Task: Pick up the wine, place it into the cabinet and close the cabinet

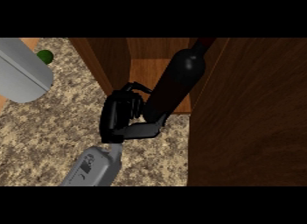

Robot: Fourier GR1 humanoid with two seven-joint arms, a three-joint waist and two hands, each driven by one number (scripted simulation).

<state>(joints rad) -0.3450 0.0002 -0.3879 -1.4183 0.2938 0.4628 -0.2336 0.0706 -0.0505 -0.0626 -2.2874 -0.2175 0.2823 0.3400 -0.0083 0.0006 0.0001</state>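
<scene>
The wine bottle (179, 78) is dark and tilted, its neck pointing up and to the right into the open cabinet (144, 70). Its lower part is over the front edge of the cabinet's wooden floor. My right hand (120, 114) comes up from the lower edge and is shut on the bottle's lower body, fingers curled on its left side and the thumb (143, 129) under its base. My left hand does not show.
A wide dark wooden panel (259, 113), seemingly the cabinet door, fills the right side. The speckled counter (39, 144) spreads to the left. A grey forearm (13, 70) crosses the upper left corner, with a small green object (46, 56) beside it.
</scene>
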